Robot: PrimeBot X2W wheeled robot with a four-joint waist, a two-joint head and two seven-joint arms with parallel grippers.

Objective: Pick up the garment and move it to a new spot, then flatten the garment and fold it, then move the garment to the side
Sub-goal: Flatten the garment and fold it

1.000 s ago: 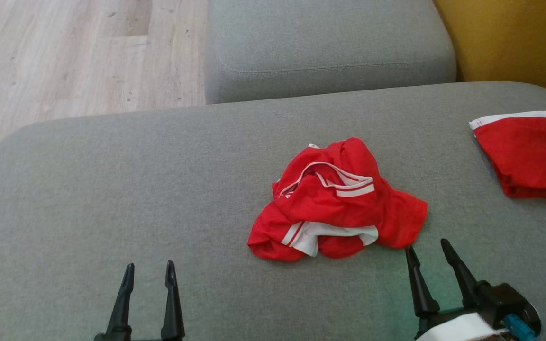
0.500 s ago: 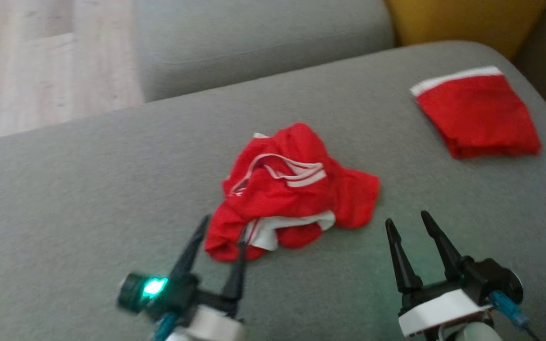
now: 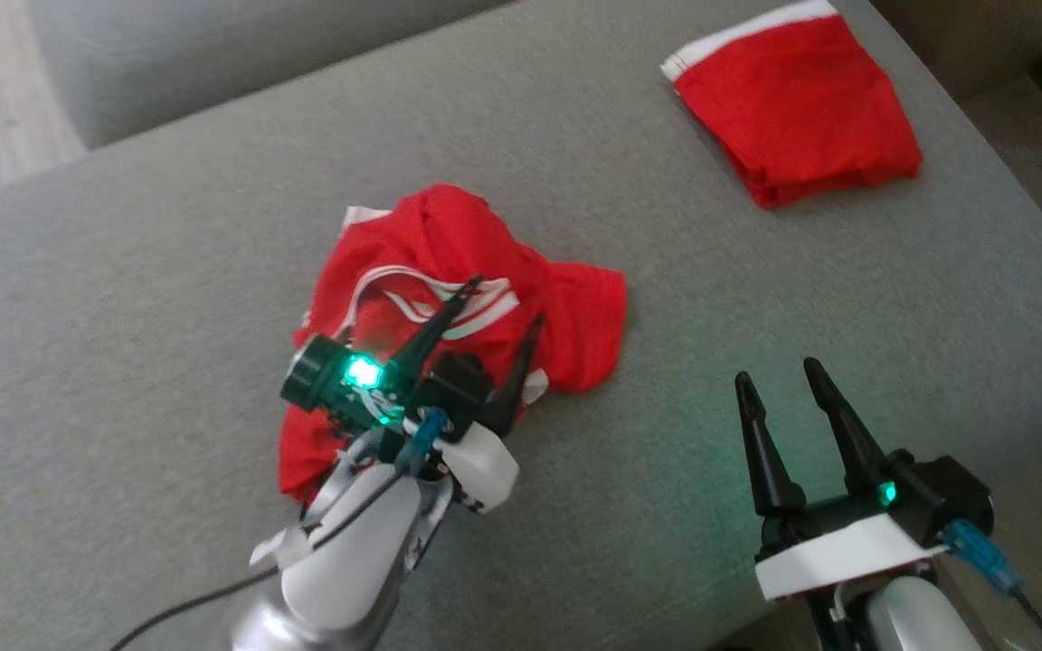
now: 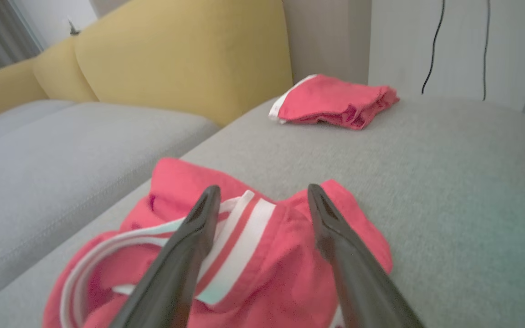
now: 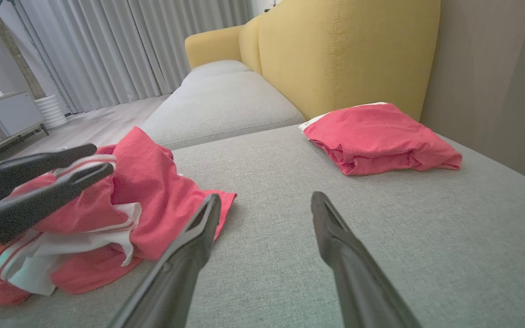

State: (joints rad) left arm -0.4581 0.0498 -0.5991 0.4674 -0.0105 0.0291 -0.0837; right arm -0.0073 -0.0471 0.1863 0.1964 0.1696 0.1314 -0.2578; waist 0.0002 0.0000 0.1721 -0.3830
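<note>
Garment [image 3: 431, 235]: crumpled red-and-white heap, mid sofa seat [image 3: 123, 271]; not lifted, flattened or folded. Left hand [image 3: 507, 298]: fingers apart, poised over the heap, gripping nothing. Right hand [image 3: 776, 371]: fingers apart, over bare seat nearby. Judged: every step outstanding.

The left gripper [image 3: 506, 299] has come in from the lower left of the head view and now hangs over the crumpled red garment [image 3: 584, 316], its 2 fingers spread above the white-striped band [image 3: 476, 318]. The head camera has swung, shifting the whole scene up and leftward.
</note>
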